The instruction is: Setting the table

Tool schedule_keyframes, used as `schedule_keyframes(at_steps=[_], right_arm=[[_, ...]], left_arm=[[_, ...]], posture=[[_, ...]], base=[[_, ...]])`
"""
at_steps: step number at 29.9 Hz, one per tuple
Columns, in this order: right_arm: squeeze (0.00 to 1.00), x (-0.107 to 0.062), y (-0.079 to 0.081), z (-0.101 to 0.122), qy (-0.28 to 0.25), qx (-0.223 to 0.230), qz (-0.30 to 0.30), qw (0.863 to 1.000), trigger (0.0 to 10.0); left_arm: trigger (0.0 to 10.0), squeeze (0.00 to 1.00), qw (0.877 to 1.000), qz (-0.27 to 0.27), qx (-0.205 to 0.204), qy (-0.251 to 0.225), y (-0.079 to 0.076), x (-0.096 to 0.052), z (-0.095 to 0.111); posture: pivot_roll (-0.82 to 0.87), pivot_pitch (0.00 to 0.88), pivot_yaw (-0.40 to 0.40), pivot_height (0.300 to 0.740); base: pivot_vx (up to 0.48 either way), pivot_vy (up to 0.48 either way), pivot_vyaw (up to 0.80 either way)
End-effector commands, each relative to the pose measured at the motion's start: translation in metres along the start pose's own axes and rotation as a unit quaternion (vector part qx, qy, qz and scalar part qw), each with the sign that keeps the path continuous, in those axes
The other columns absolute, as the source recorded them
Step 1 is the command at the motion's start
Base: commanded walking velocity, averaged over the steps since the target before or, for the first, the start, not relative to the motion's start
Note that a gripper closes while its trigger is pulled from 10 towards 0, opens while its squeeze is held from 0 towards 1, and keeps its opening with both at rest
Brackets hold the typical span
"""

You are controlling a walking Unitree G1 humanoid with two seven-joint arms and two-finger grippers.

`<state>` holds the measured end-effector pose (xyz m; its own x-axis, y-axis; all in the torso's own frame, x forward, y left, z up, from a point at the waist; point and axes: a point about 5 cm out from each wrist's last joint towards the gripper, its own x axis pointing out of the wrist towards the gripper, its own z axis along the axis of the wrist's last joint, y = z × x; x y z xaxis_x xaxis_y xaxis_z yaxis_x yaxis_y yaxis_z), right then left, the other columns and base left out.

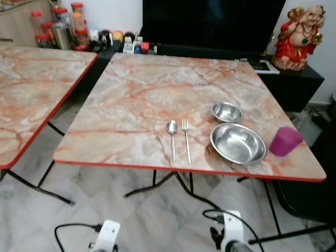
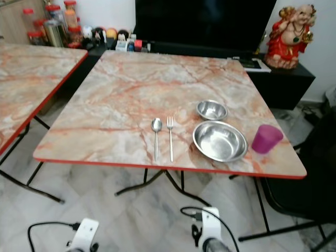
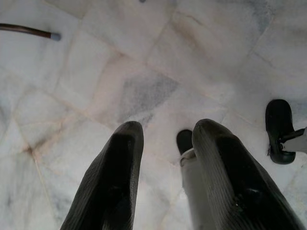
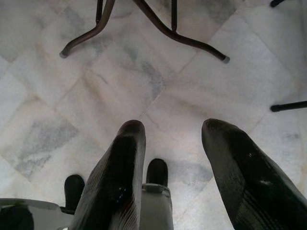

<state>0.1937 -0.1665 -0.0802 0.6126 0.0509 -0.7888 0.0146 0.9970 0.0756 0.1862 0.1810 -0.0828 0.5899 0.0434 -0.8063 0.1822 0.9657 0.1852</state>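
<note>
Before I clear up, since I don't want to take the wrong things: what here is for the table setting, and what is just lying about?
For the setting: spoon, fork, small bowl, big bowl, purple cup.

Lying about: jars, red statue, figurines.

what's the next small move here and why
Probably nudge the purple cup inward: it stands close to the table's right edge, beside the large steel bowl. The spoon and fork already lie parallel. Both tools hang open over the floor.
</note>
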Motion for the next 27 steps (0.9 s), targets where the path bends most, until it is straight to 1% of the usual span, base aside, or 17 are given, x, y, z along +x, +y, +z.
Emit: schedule_keyframes(at_steps=[1,17,20,27], right_arm=[[0.00,-0.0005,-0.0073,0.0021,0.000,-0.002,-0.009,1.000,10.0],[0.00,-0.0003,-0.0077,0.0031,0.000,-0.003,-0.010,1.000,10.0],[0.00,-0.0003,-0.0078,0.0035,0.000,-0.004,-0.010,1.000,10.0],[0.00,-0.0002,-0.0078,0.0042,-0.003,-0.003,-0.010,1.000,10.0]], left_arm=[[10.0,0.00,1.000,-0.008,0.003,0.004,-0.0070,0.0001,-0.0003],[10.0,0.00,1.000,-0.008,0.002,0.003,-0.0072,0.0001,-0.0004],[10.0,0.00,1.000,-0.004,0.004,0.003,-0.0063,0.0002,0.0003],[10.0,0.00,1.000,-0.007,-0.007,-0.005,-0.0065,0.0005,0.0028]], posture=[[0.00,0.000,-0.055,0.740],[0.01,0.000,-0.056,0.740],[0.00,0.000,-0.057,0.740],[0.01,0.000,-0.062,0.740]], base=[[0.000,-0.296,0.00],[0.000,-0.295,0.00],[0.000,0.000,0.00],[0.000,0.000,0.00]])
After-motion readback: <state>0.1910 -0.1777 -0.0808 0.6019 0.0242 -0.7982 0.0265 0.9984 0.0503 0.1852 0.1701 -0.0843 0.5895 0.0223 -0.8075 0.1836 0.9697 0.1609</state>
